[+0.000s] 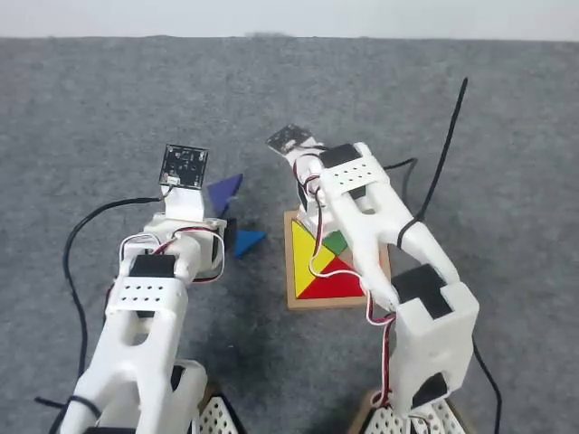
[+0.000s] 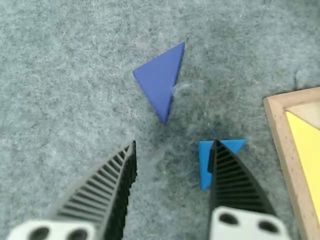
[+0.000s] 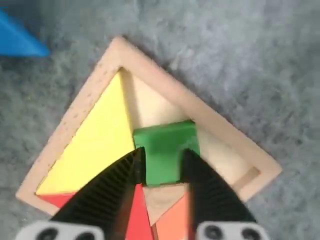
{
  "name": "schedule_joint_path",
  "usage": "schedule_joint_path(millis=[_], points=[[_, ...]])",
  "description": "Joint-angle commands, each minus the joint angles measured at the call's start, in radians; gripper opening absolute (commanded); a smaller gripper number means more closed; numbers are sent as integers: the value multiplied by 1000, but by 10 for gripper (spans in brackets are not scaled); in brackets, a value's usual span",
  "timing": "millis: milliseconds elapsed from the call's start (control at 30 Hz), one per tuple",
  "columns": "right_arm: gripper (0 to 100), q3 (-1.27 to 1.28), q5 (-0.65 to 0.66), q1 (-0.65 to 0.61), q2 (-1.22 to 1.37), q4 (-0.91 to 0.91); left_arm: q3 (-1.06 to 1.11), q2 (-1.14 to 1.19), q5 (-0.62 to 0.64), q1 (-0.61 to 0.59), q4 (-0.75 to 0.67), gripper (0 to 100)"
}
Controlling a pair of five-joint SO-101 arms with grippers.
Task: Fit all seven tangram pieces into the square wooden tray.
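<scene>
The square wooden tray (image 1: 291, 260) (image 3: 220, 125) (image 2: 278, 131) holds a yellow triangle (image 1: 306, 262) (image 3: 95, 150), a red piece (image 1: 339, 286) (image 3: 137, 215) and an orange piece (image 3: 172, 227). My right gripper (image 3: 162, 160) is closing on a green square (image 3: 167, 147) (image 1: 336, 241) inside the tray's frame, beside the yellow triangle. On the carpet left of the tray lie a dark blue triangle (image 1: 224, 191) (image 2: 161, 80) and a light blue piece (image 1: 249, 240) (image 2: 205, 162) (image 3: 17, 40). My left gripper (image 2: 172, 152) hangs open just short of the dark blue triangle; one finger (image 2: 227, 175) covers part of the light blue piece.
Grey carpet covers the whole table. Black cables (image 1: 443, 154) trail from both arms, one along the right of the tray and one (image 1: 77, 244) looping at the left. The two arm bases (image 1: 217, 416) stand at the near edge.
</scene>
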Motion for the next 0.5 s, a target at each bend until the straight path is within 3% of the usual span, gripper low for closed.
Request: schedule_joint_path(millis=[0,467], points=[[75,-57,-38,2,-18,-41,-8,-29,-9,6,-26,223],[69,-6,-38,45,51,-16,-8,-29,-8,6,-25,223]])
